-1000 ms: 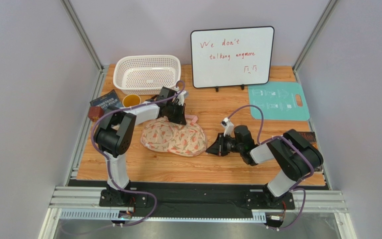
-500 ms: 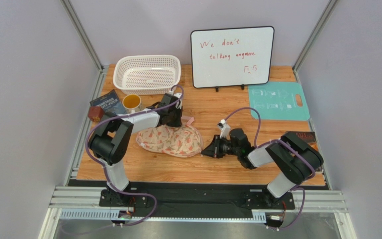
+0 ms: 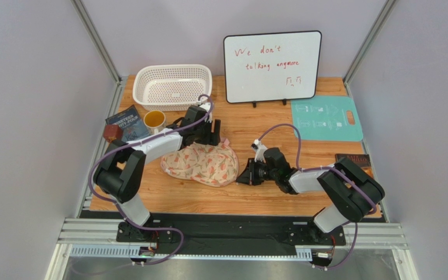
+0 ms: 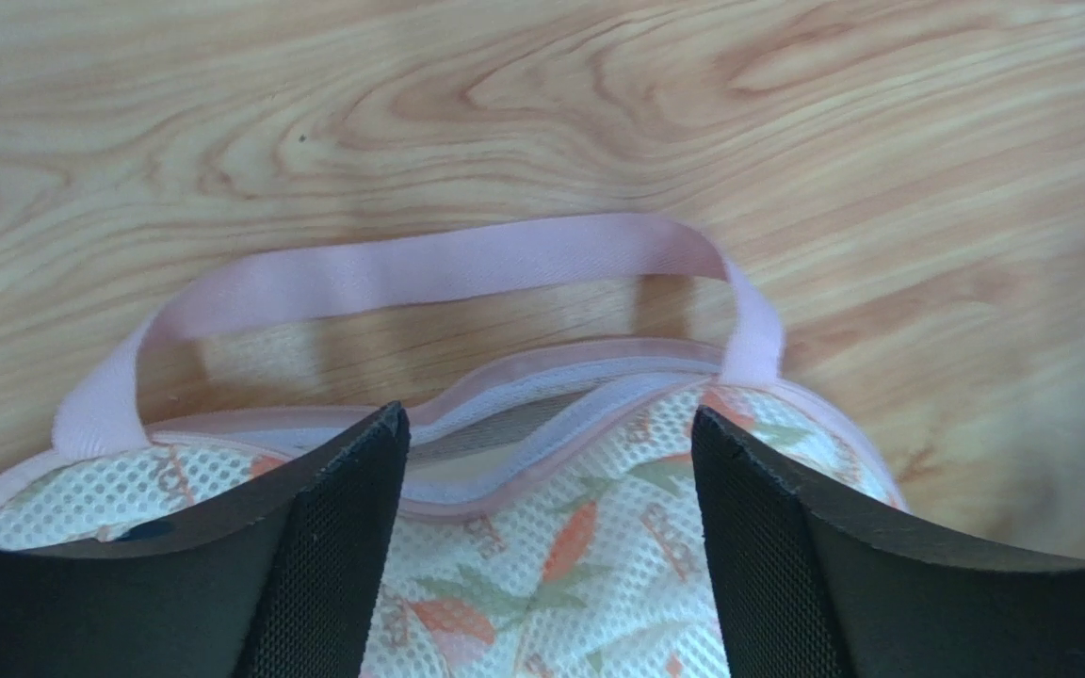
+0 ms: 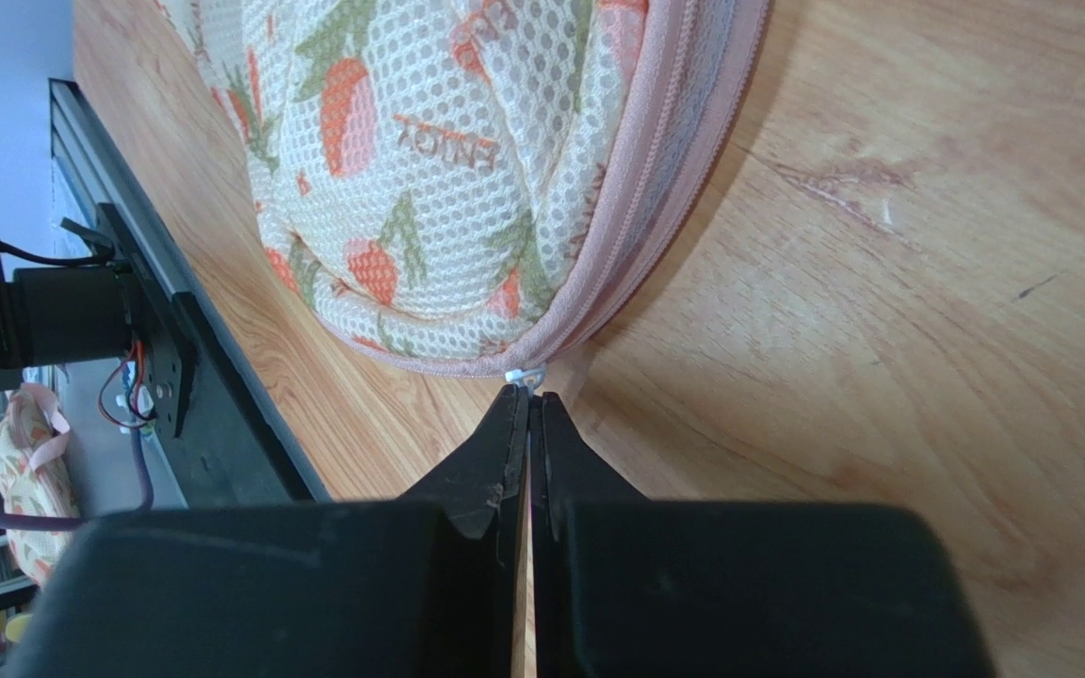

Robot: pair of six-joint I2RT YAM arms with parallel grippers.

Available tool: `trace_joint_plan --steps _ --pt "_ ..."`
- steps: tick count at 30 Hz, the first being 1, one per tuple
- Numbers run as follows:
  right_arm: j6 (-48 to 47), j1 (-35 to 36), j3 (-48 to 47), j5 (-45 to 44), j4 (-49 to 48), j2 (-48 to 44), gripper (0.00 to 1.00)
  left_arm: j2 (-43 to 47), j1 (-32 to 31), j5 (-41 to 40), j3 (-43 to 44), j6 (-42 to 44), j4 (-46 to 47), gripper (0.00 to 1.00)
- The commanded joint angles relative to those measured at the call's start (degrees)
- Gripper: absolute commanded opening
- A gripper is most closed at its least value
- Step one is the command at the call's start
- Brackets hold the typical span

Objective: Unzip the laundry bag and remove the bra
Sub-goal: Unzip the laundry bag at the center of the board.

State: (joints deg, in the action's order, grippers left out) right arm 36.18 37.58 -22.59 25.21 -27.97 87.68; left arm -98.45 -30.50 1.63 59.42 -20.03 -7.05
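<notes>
The laundry bag (image 3: 201, 164) lies on the wooden table, cream mesh with red and green print and pink zipper trim. In the left wrist view its pink strap loop (image 4: 435, 266) lies flat behind the bag (image 4: 563, 565), and the zipper trim gapes a little at the back edge. My left gripper (image 3: 209, 132) (image 4: 548, 431) stands open over that back edge, holding nothing. My right gripper (image 3: 245, 176) (image 5: 529, 400) is shut at the bag's (image 5: 463, 156) right end, with the small metal zipper pull (image 5: 521, 377) pinched at its tips. The bra is hidden.
A white perforated basket (image 3: 172, 86) and a whiteboard (image 3: 272, 66) stand at the back. A teal mat (image 3: 326, 118) lies at the back right. A yellow cup (image 3: 154, 120), a dark book (image 3: 124, 119) and a small brown block (image 3: 112, 133) sit to the left.
My left gripper has opened and let go of the bag's back edge. My right gripper has crept left while staying shut, and the bag has shifted slightly.
</notes>
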Motion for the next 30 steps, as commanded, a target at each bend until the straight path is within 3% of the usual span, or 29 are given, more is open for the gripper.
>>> trace_joint_plan --steps 1,4,6,8,14,25,30 --pt "-2.3 0.3 -2.2 1.8 1.3 1.6 0.0 6.5 0.0 4.3 2.8 5.3 -1.3 0.81" --pt "-2.7 0.2 -2.5 2.0 1.6 2.1 0.0 10.5 -0.1 5.1 2.5 8.0 -2.5 0.83" --pt "-2.7 0.2 -2.5 2.2 1.7 2.1 0.0 11.3 -0.3 13.3 2.5 10.6 -2.7 0.84" --pt "-2.8 0.2 -2.6 2.3 1.8 2.0 0.0 9.1 -1.4 20.6 4.1 15.7 -6.1 0.84" --pt "-2.7 0.2 -2.6 2.5 2.3 1.6 0.0 2.9 -7.2 28.0 3.2 21.3 -7.1 0.84" --pt "-3.1 0.2 -2.1 2.6 2.7 0.2 0.0 -2.5 -10.4 23.8 4.3 25.1 -10.5 0.84" --pt "-2.9 0.2 -1.8 2.9 2.1 0.0 0.0 -4.5 -12.6 17.5 4.9 25.6 -13.4 0.82"
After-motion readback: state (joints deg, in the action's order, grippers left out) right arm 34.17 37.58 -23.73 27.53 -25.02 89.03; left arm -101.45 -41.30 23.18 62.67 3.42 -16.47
